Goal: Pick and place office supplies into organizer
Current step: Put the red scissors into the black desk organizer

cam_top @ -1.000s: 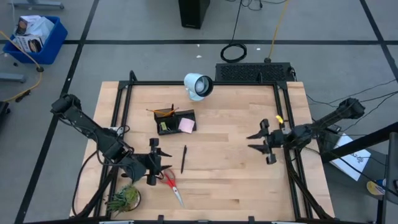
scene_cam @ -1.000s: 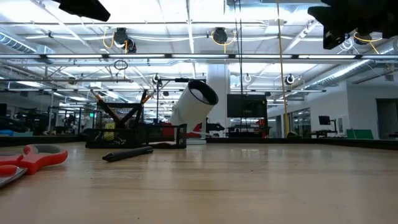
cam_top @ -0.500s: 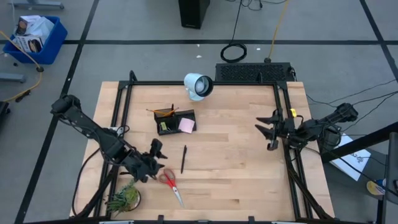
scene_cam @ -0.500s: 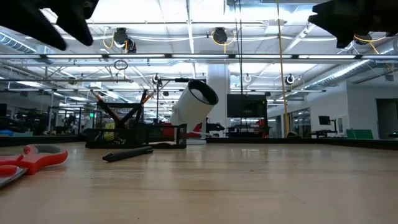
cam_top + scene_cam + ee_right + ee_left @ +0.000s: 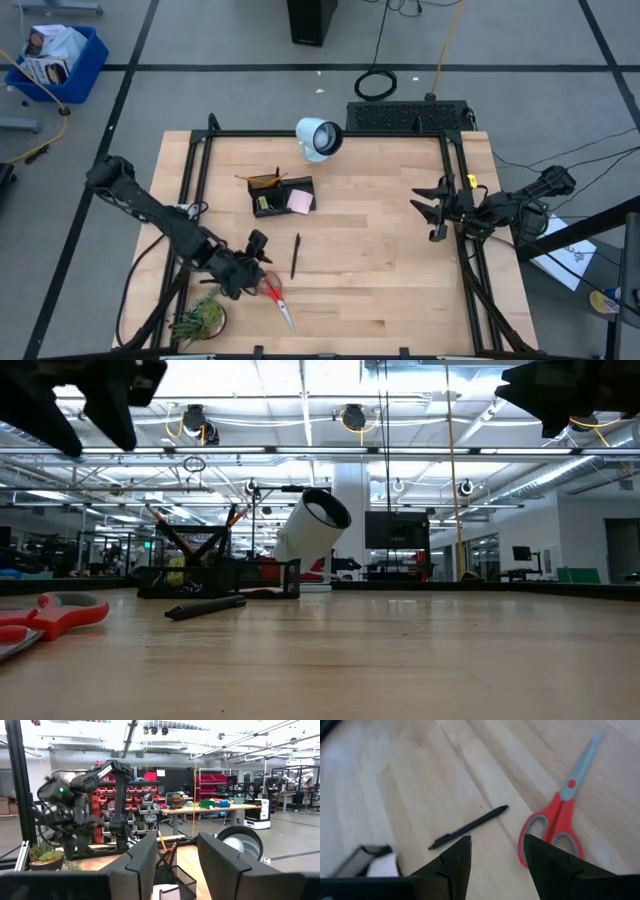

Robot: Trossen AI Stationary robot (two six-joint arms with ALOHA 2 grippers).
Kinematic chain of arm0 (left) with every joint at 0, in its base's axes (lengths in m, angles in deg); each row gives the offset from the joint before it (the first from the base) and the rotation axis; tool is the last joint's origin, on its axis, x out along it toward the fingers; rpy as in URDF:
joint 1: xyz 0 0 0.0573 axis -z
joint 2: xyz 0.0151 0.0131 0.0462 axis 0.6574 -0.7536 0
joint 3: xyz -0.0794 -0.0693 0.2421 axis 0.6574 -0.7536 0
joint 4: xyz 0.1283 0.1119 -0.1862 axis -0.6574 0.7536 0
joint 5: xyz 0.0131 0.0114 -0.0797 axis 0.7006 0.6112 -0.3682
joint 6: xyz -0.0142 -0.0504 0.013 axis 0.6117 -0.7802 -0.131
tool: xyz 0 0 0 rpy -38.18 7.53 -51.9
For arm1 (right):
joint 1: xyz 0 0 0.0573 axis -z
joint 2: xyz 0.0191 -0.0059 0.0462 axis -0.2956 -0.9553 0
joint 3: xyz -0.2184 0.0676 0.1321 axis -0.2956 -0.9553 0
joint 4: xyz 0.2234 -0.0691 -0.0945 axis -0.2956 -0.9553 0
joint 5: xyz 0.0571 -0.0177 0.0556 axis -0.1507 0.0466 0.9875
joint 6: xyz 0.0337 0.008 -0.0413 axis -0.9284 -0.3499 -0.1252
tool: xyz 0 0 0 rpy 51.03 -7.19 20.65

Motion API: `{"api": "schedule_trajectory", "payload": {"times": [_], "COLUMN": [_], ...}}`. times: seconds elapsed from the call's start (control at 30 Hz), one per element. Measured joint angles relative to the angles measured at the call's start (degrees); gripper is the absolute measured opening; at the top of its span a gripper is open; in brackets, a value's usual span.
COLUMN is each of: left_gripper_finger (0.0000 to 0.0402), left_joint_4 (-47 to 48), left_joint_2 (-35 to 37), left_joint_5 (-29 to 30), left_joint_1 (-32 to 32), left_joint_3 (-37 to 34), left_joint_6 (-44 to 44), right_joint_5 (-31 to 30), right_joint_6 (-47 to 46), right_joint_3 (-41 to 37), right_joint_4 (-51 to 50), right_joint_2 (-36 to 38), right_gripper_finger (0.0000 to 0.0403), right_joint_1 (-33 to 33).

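My left gripper (image 5: 260, 254) hovers open above the table's near left part, fingers slanting down. A slim black pen (image 5: 468, 826) and red-handled scissors (image 5: 554, 822) lie flat on the wood just beyond its fingertips (image 5: 496, 851); nothing is between the fingers. The scissors (image 5: 276, 298) lie near the front edge, the pen (image 5: 296, 255) just beyond them. The black organizer (image 5: 282, 195) stands mid-table holding orange pencils (image 5: 262, 180) and a pink sticky-note pad (image 5: 299, 201). My right gripper (image 5: 428, 212) waits open and raised by the table's right edge, facing left.
A white cylindrical object (image 5: 318, 138) lies on its side at the far edge, behind the organizer. A green plant (image 5: 200, 318) sits at the near left corner beside my left arm. A black frame rail (image 5: 450, 170) runs along the right edge. Bare wood (image 5: 370, 270) spreads between pen and right gripper.
My left gripper has sunk a little toward the pen and scissors, rolled about its own axis and tipped further down. My right gripper has drawn back toward the table's right edge and tipped upward, then kept still. Nothing on the table has moved.
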Motion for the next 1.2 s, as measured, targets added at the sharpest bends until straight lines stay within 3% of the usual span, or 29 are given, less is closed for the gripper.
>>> {"api": "schedule_trajectory", "payload": {"times": [0.33,0.53,0.8,1.2], "left_gripper_finger": [0.0186,0.0186,0.0186,0.0186], "left_joint_4": [-2.25,-7.75,-6.97,-10.53], "left_joint_2": [-10.19,-12.21,-11.40,-11.40], "left_joint_5": [0.82,0.12,2.35,2.20], "left_joint_1": [0.67,3.21,4.30,0.51], "left_joint_3": [-0.06,-0.02,-0.02,-0.02], "left_joint_6": [-18.37,-12.69,-11.97,-13.03], "right_joint_5": [0.02,0.00,0.00,0.00], "right_joint_6": [-0.02,-0.03,-0.03,-0.04], "right_joint_3": [0.00,0.00,0.00,0.00], "right_joint_4": [0.03,-0.04,-0.03,0.01], "right_joint_2": [-0.16,-0.28,-0.26,-0.26], "right_gripper_finger": [0.0136,0.0134,0.0135,0.0137], "right_joint_1": [0.00,0.00,0.00,0.00]}}
